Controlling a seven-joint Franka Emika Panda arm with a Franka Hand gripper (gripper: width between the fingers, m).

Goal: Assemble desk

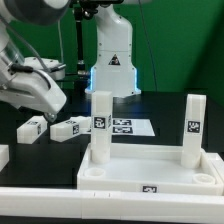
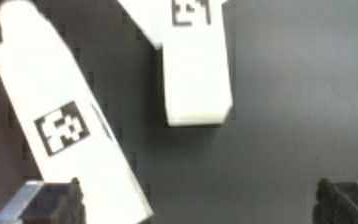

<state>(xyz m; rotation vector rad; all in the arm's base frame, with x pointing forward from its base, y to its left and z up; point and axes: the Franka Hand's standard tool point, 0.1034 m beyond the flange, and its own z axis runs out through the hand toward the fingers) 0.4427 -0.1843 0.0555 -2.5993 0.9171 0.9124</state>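
The white desk tabletop [image 1: 150, 172] lies at the front with its raised rim up. Two white legs stand upright in its far corner sockets, one on the exterior view's left [image 1: 101, 125] and one on the right [image 1: 194, 128]. Two loose tagged legs lie on the black table, one [image 1: 32, 127] beside the other [image 1: 68, 128]. My gripper [image 1: 48, 103] hovers above them and is open. In the wrist view the longer leg [image 2: 69, 120] runs slantwise, its end just inside one fingertip [image 2: 55, 205]. The other leg [image 2: 194, 70] lies further ahead. The gripper [image 2: 202, 205] holds nothing.
The marker board [image 1: 125, 127] lies flat behind the tabletop. The robot's white base [image 1: 112, 60] stands at the back. A white bar [image 1: 100, 208] runs along the front edge, and a white piece [image 1: 3, 155] shows at the exterior view's left edge.
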